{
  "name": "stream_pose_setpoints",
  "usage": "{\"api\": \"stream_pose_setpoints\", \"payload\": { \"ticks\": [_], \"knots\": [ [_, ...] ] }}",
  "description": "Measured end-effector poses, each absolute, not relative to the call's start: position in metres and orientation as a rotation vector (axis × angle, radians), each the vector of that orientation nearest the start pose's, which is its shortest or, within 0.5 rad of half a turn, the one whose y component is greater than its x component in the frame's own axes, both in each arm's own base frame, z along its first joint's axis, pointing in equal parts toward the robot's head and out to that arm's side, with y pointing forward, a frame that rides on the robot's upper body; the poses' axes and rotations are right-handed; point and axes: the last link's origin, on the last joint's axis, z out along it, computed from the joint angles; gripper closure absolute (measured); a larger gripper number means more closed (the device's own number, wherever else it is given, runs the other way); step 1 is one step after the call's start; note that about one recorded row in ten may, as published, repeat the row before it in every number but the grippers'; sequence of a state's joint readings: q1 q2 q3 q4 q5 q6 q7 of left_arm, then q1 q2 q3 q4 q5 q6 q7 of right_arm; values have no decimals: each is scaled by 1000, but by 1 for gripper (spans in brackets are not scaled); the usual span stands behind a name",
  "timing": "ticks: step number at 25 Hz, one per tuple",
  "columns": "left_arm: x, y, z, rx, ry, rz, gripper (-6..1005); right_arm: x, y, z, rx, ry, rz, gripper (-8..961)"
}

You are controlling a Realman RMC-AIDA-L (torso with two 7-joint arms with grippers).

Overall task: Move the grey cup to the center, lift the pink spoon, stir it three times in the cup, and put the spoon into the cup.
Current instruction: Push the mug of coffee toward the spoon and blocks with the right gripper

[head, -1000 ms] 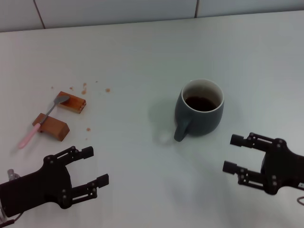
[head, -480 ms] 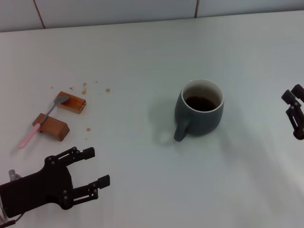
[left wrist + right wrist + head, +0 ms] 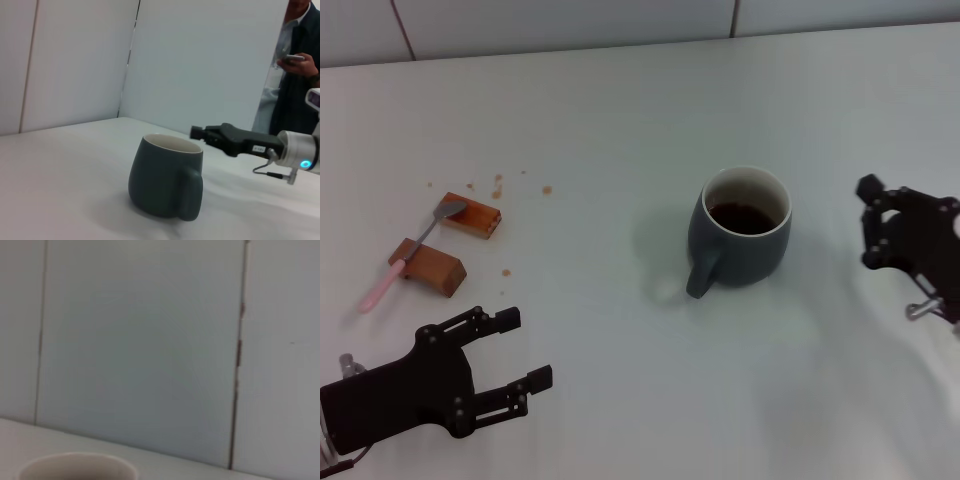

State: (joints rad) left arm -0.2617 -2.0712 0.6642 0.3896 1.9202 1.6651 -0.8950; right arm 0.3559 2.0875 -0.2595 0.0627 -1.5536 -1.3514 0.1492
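Note:
The grey cup (image 3: 740,238) stands right of the table's middle, with dark liquid inside and its handle (image 3: 700,275) pointing to the front left. It also shows in the left wrist view (image 3: 167,177), and its rim shows in the right wrist view (image 3: 75,469). The pink spoon (image 3: 382,283) lies at the far left, propped across two brown blocks (image 3: 432,266). My right gripper (image 3: 868,225) is closed and empty to the right of the cup, apart from it. My left gripper (image 3: 526,348) is open and empty at the front left, below the spoon.
Brown crumbs (image 3: 498,188) are scattered behind the blocks. A tiled wall (image 3: 560,25) runs along the back of the white table (image 3: 620,120). A person (image 3: 300,55) stands beyond the table in the left wrist view.
My right gripper swung from the front right out to the right edge, then back in beside the cup, farther back than before. The left arm, cup and spoon have not moved.

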Motion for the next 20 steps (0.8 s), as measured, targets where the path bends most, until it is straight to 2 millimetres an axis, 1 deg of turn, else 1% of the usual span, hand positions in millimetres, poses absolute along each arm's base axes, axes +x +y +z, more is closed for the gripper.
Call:
{"api": "stream_pose_setpoints", "payload": {
  "ticks": [3, 4, 5, 9, 20],
  "knots": [
    [-327, 216, -31, -2632, -563, -865, 186, 327, 273, -61, -1955, 376, 627, 950],
    [-327, 217, -31, -2632, -562, -866, 186, 322, 276, -68, -1977, 355, 605, 952],
    [-326, 217, -31, -2632, -561, -866, 186, 322, 276, -68, -1977, 355, 605, 953],
    [-326, 217, -31, -2632, -559, -868, 186, 312, 280, -79, -2012, 340, 602, 956],
    [-325, 219, -30, -2636, -546, -872, 186, 294, 290, -95, -2075, 346, 618, 939]
  ]
}}
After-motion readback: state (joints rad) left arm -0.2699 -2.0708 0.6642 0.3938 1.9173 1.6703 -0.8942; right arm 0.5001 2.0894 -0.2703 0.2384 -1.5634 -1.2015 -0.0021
